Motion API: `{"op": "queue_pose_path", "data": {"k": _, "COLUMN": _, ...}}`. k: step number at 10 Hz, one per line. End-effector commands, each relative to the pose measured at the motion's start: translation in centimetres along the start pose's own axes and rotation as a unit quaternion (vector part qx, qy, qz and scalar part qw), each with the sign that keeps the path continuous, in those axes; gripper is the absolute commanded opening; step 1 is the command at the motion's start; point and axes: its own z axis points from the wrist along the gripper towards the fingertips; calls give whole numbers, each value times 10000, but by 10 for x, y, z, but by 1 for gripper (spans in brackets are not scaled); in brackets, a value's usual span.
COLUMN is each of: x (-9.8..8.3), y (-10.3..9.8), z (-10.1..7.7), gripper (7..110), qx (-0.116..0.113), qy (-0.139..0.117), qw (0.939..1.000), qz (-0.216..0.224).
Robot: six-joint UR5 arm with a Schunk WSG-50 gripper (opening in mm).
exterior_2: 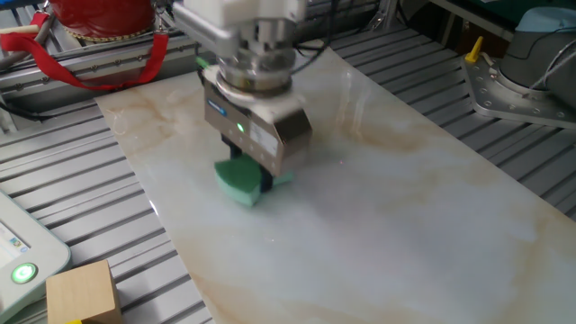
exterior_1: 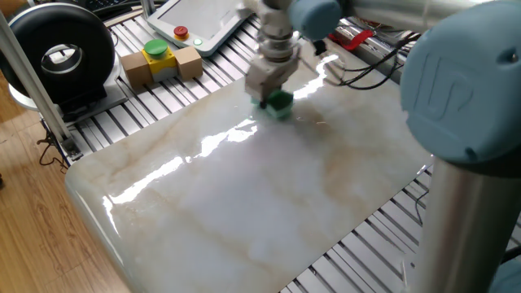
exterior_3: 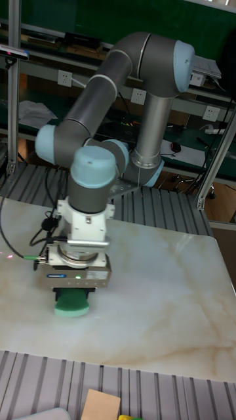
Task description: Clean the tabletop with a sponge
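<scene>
The green sponge (exterior_1: 279, 102) (exterior_2: 236, 181) (exterior_3: 72, 304) is pressed flat on the glossy marble tabletop (exterior_1: 244, 203) (exterior_2: 405, 225) (exterior_3: 157, 308). My gripper (exterior_1: 275, 96) (exterior_2: 256, 178) (exterior_3: 73, 295) points straight down and is shut on the sponge, whose wavy edge sticks out past the fingers. In one fixed view the sponge sits toward the far side of the slab, near the bright glare. The fingertips are mostly hidden behind the gripper body.
A cardboard box with a yellow-and-green button (exterior_1: 156, 54) stands on the ribbed aluminium frame (exterior_1: 122, 114) beside the slab. A black round device (exterior_1: 57, 53) is at the far left. Black cables (exterior_1: 358, 69) hang from the arm above the slab. A red object (exterior_2: 99, 22) sits behind.
</scene>
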Motion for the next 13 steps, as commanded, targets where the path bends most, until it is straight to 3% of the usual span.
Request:
{"op": "queue_pose_path", "data": {"k": 1, "x": 8, "y": -39, "z": 7, "gripper": 7, "qx": -86, "qy": -250, "qw": 9995, "qz": -170}}
{"op": "queue_pose_path", "data": {"k": 3, "x": 5, "y": -40, "z": 16, "gripper": 7, "qx": -188, "qy": -364, "qw": 9991, "qz": -121}}
{"op": "queue_pose_path", "data": {"k": 9, "x": 2, "y": -35, "z": 21, "gripper": 7, "qx": -113, "qy": -254, "qw": 9996, "qz": 0}}
{"op": "queue_pose_path", "data": {"k": 13, "x": -3, "y": -16, "z": 21, "gripper": 7, "qx": -355, "qy": -218, "qw": 9990, "qz": 138}}
